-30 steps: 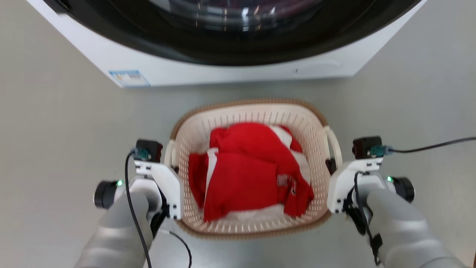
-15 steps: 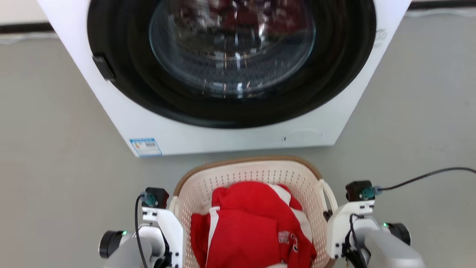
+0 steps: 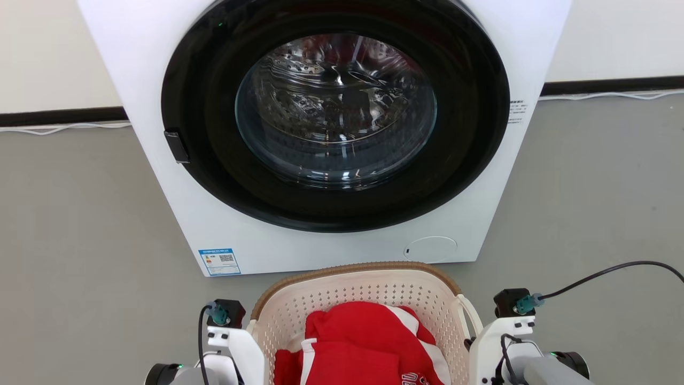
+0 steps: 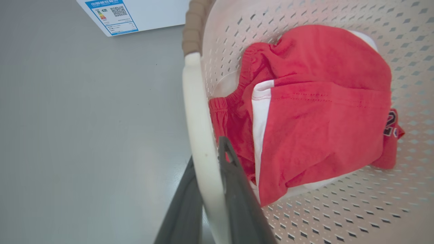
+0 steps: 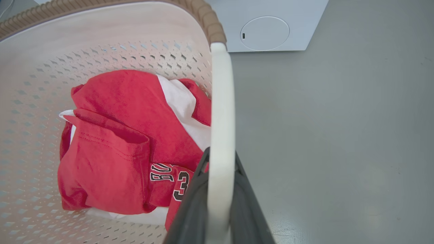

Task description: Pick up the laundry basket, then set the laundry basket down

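Clamping fingers [image 4: 237,196], wrist views: basket handles [image 5: 221,101]

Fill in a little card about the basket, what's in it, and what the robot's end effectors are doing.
Basket: cream with holes, brown rim, in front of the washing machine
Inside: red and white clothes
Left end effector: shut on the left handle
Right end effector: shut on the right handle

A bare laundry room: ahead of the left claw [image 4: 206,152] and right claw [image 5: 220,154] a white front-loading washing machine [image 3: 342,133] stands on grey floor [image 3: 80,214] against a pale wall [image 3: 53,53], a laundry basket [image 3: 374,291] between them.
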Tool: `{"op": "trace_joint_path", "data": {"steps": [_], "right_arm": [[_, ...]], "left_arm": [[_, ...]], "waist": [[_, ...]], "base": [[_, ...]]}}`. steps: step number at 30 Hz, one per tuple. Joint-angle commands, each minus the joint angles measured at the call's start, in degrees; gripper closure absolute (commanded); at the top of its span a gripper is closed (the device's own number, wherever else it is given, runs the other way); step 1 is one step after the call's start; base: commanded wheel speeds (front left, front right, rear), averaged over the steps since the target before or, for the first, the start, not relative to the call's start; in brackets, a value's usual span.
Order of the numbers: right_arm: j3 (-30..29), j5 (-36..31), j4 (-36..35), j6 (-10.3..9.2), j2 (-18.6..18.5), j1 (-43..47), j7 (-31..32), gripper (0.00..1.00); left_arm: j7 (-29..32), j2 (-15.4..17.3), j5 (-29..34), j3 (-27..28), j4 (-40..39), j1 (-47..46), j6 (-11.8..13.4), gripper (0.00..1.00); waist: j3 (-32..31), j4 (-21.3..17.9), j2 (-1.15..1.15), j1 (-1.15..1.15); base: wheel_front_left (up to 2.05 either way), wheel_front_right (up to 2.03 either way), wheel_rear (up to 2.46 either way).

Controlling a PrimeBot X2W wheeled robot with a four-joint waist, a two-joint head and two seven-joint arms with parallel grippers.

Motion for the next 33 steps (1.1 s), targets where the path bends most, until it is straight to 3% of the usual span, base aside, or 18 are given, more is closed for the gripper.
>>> {"op": "trace_joint_path", "data": {"steps": [1, 12, 33], "right_arm": [[1.1, 0.4, -1.7, 0.42, 0.5, -0.5, -0.2, 1.0], [3.3, 2.8, -1.7, 0.42, 0.5, -0.6, 0.5, 1.0], [7.3, 7.5, -1.9, 0.42, 0.5, -0.4, 2.1, 1.0]], "left_arm": [[-0.1, 1.1, -0.1, 0.5, -1.2, -0.4, -0.4, 1.0], [0.6, 1.1, -2.2, -1.1, -1.7, -0.1, -0.4, 1.0], [1.3, 2.0, -5.0, -5.0, -2.1, -0.2, -0.4, 1.0]], "waist": [[-0.3, 0.2, 0.0, 0.0], [-1.4, 1.5, 0.0, 0.0], [-1.6, 0.2, 0.0, 0.0]], "base": [[0.0, 0.0, 0.0], [0.0, 0.0, 0.0], [0.0, 0.0, 0.0]]}}
